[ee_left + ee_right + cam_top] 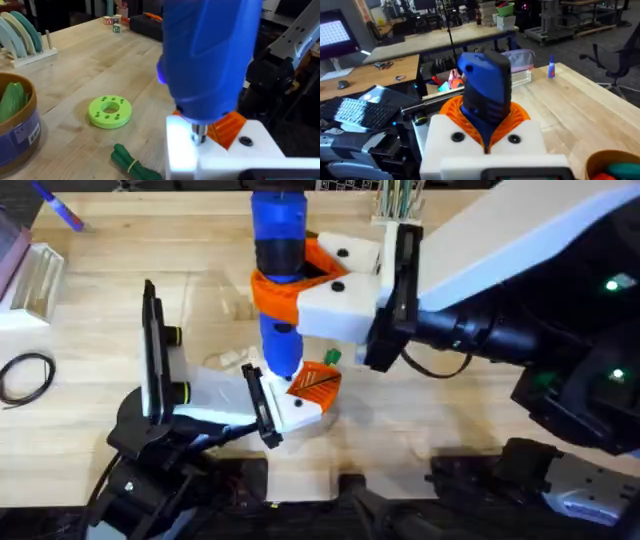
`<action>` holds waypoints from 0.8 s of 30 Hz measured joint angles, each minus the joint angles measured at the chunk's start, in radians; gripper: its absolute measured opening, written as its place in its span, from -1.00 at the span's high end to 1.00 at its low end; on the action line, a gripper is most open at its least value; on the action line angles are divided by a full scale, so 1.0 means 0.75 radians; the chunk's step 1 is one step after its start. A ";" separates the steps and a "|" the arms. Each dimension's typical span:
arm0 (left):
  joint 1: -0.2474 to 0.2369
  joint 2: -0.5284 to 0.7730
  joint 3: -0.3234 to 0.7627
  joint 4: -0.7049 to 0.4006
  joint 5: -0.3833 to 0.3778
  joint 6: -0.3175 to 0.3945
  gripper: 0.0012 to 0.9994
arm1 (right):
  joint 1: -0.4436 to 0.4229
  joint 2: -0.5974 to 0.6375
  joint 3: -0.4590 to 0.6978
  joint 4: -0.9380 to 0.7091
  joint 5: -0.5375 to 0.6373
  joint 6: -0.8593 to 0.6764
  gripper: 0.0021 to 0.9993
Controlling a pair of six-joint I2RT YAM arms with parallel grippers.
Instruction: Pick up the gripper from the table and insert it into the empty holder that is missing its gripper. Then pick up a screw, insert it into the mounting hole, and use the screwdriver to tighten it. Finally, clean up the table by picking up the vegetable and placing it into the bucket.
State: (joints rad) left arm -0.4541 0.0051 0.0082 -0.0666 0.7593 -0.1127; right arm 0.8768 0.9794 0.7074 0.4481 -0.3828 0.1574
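Wooden tabletop overhead: your right gripper (pixel 335 280) clamps the blue screwdriver (pixel 278 270) upright. Your left gripper (pixel 310 395) sits at its tip; I cannot tell its opening. Left wrist: vegetable (pixel 131 162) lies beside the bucket (pixel 20 125).

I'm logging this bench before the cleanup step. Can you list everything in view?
screwdriver: one, blue, upright mid-table, its tip on the white block
ring: one, green, flat on the table
vegetable: one, green, on the table near the ring
bucket: one, blue with tan rim, green item inside
rack: one, pale plates standing in it
cable: one, black, coiled at the table's left edge
right end effector: white with orange, around the screwdriver
left end effector: white with orange pad, by the screwdriver's tip
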 joint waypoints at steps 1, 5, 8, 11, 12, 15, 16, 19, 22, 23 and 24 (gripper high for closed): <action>0.000 0.000 0.000 0.000 0.000 0.000 0.99 | 0.000 0.000 0.000 0.010 0.000 0.000 0.96; 0.000 0.000 0.000 0.000 0.000 0.000 0.99 | 0.000 -0.001 0.000 0.093 -0.001 0.000 0.96; 0.000 0.000 0.000 0.000 0.000 0.000 0.99 | 0.000 -0.006 0.000 0.101 0.000 0.000 0.96; 0.000 0.000 0.000 0.000 0.000 0.000 0.99 | 0.000 -0.006 0.000 0.090 -0.001 0.000 0.96; 0.000 0.001 0.000 0.000 0.000 0.000 0.99 | 0.000 -0.006 0.000 0.086 -0.001 0.000 0.96; 0.000 0.000 0.000 0.000 0.000 0.000 0.99 | 0.000 -0.007 0.000 0.085 -0.001 0.000 0.96; 0.000 0.000 0.000 0.000 0.000 0.000 0.99 | 0.000 -0.006 0.000 0.085 -0.001 0.000 0.96; 0.000 0.000 0.000 0.000 0.000 0.000 0.99 | 0.000 -0.006 0.000 0.083 -0.001 0.000 0.96; 0.000 0.000 0.000 0.000 0.000 0.000 0.99 | 0.000 -0.006 0.000 0.080 -0.001 0.000 0.96; 0.000 0.000 0.000 0.000 0.000 0.000 0.99 | 0.000 -0.006 0.000 0.075 -0.001 0.000 0.96; 0.000 0.000 0.000 0.000 0.000 0.000 0.99 | 0.000 -0.007 0.000 0.067 -0.001 0.000 0.96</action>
State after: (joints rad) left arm -0.4541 0.0051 0.0082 -0.0666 0.7593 -0.1127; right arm 0.8768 0.9745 0.7074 0.4983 -0.3836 0.1574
